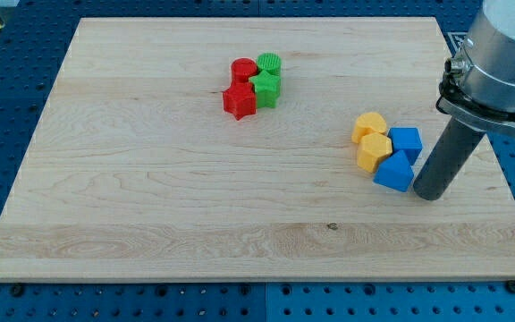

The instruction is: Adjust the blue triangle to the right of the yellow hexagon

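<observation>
The blue triangle point(394, 171) lies at the view's right, touching the lower right side of the yellow hexagon point(374, 150). A blue cube point(407, 141) sits just above the triangle, and a second yellow block point(369, 126) sits above the hexagon. My tip point(427, 194) rests on the board just right of the blue triangle, close to its right edge or touching it.
A cluster near the view's top centre holds a red cylinder point(243, 69), a red star point(239, 101), a green cylinder point(270, 63) and a green star-shaped block point(265, 87). The wooden board point(150, 179) has its right edge near my tip.
</observation>
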